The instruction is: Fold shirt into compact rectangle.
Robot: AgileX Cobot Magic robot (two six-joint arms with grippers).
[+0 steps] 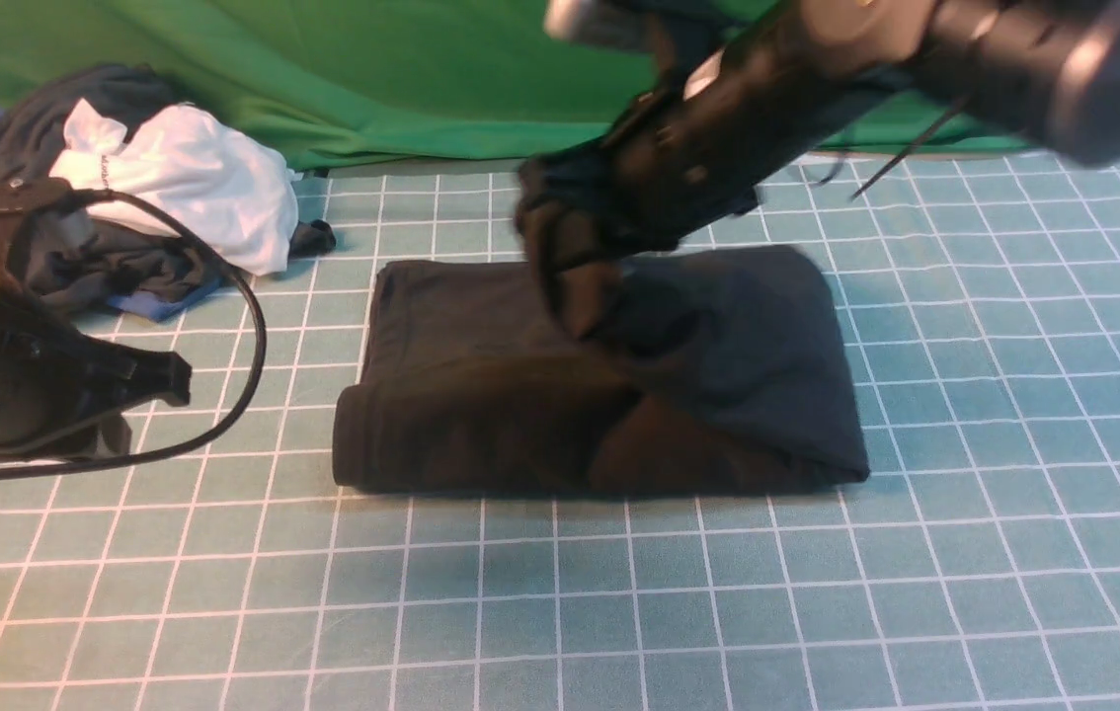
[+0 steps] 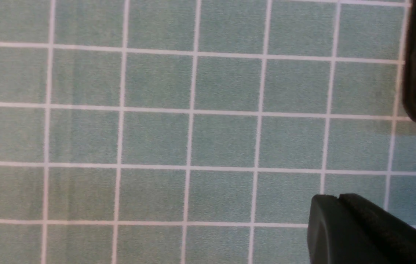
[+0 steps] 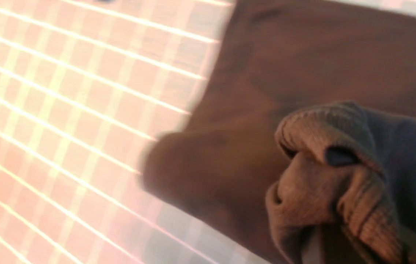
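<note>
Looks like we're on one of the last folds here. The right gripper is clamped down on a bunched bit of the shirt (the right wrist view shows the ribbing scrunched up right at the fingers), and it's holding that flap up over the middle of the bundle. My guess for the next move: carry the flap across, lay it flat so the edges line up, then let go without dragging the layers underneath. The shirt sits in the middle of the gridded mat, already a chunky black rectangle, with the left end rolled and rounded and the right side sloping up to the raised bit. The left gripper is pinched closed on nothing, hanging over the mat off to the left, apart from the shirt.
</note>
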